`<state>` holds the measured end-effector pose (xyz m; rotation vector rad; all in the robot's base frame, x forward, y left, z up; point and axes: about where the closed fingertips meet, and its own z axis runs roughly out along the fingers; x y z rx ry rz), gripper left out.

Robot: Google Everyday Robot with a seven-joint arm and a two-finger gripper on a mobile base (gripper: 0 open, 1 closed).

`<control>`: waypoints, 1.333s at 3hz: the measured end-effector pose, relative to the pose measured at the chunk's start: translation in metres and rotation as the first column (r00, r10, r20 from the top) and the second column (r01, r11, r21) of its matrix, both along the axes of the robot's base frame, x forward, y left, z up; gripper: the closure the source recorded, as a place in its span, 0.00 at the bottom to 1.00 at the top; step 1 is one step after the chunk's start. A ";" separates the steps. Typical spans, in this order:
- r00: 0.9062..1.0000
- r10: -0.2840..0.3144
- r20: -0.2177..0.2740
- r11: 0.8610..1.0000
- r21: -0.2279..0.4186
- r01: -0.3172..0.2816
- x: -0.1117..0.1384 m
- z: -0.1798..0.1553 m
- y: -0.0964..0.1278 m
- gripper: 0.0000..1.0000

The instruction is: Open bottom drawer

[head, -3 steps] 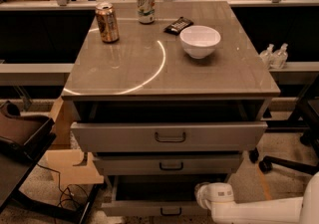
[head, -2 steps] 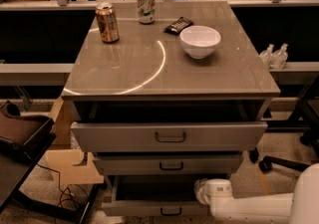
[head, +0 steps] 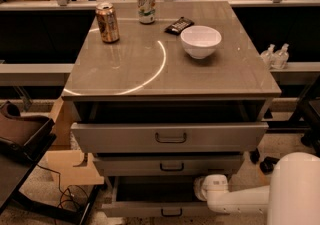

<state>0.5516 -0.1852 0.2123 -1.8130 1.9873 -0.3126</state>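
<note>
Camera view looking down on a grey cabinet [head: 170, 76] with three light-grey drawers stacked on its near face. On its top sit two drink cans [head: 107, 22] at the far left, a dark packet [head: 179, 25] and a white bowl [head: 200, 41] just right of centre.

The bottom drawer [head: 135, 210] is the lowest and narrowest. It sits at the near edge of the scene with its small dark loop handle [head: 171, 212] facing the viewer. It stands pulled out, and its dark inside shows behind the front panel. The top drawer [head: 120, 139] and middle drawer [head: 130, 165] above it also stand partly out.

A white robot arm [head: 295, 194] reaches in from the near right. Its gripper [head: 201, 192] is at the right end of the bottom drawer, just above the front panel and to the right of the handle. It is closed, but whether it is holding anything cannot be told.

The opening step looks largely done. The next move is probably a short further pull toward the viewer, or letting go and drawing the arm back to the right.

Room is tight. The middle drawer's front overhangs the gripper, so lifting straight up risks a knock. A dark chair [head: 20, 136] and flat cardboard [head: 70, 166] crowd the near left. The floor on the near right, where the arm enters, looks more open.
</note>
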 end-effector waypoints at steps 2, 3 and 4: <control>0.996 -0.025 -0.082 1.000 0.017 0.026 -0.006 -0.034 -0.006 1.00; 0.990 -0.051 -0.128 0.998 0.014 0.054 -0.026 -0.042 -0.013 1.00; 0.982 -0.070 -0.177 0.997 0.003 0.072 -0.056 -0.045 -0.017 1.00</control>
